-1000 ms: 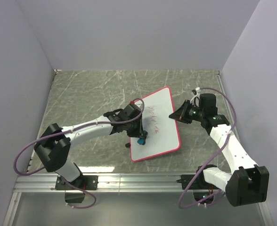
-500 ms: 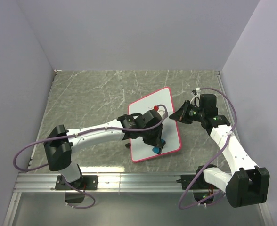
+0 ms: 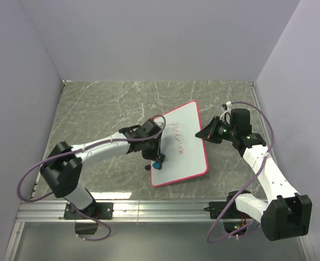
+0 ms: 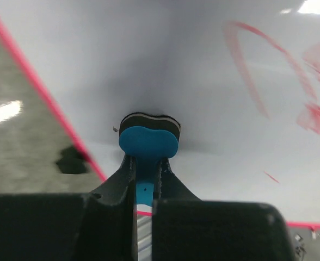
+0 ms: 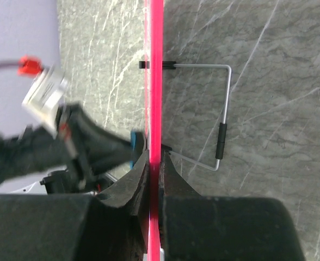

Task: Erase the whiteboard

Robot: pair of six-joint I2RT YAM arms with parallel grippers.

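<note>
Left wrist view: left gripper [image 4: 143, 166] is clenched on one small blue eraser [image 4: 149, 140]. Both fingers pinch its thin blue tab. The dark pad faces the whiteboard [image 4: 192, 60] and looks to be in contact near the board's left side. Red scribbles [image 4: 258, 76] sit off to the right of the eraser, one cluster of loops and strokes, apart from the pad. The pink rim runs diagonally on the left, with grey marbled table [image 4: 18, 136] beyond it. One small dark patch lies on the table just beside the rim; can't tell what it is. Right wrist view: right gripper [image 5: 155, 159] is clamped on the whiteboard's rim, seen edge-on as a single red line running up between the two fingers. One bent wire bracket [image 5: 225, 109] with a black sleeve joins the rim above the fingers, on the side away from the left arm. Top external view: one whiteboard lies mid-table, rotated slightly, with its long axis running roughly from far to near. The right gripper is at the board's right edge about halfway along. The left gripper and eraser are just inside the left edge, towards the near corner. The scribbles occupy the board's centre, between the two grippers. Two arms are in view: the left reaches across from the near-left base, and the right comes in from the near-right base.
</note>
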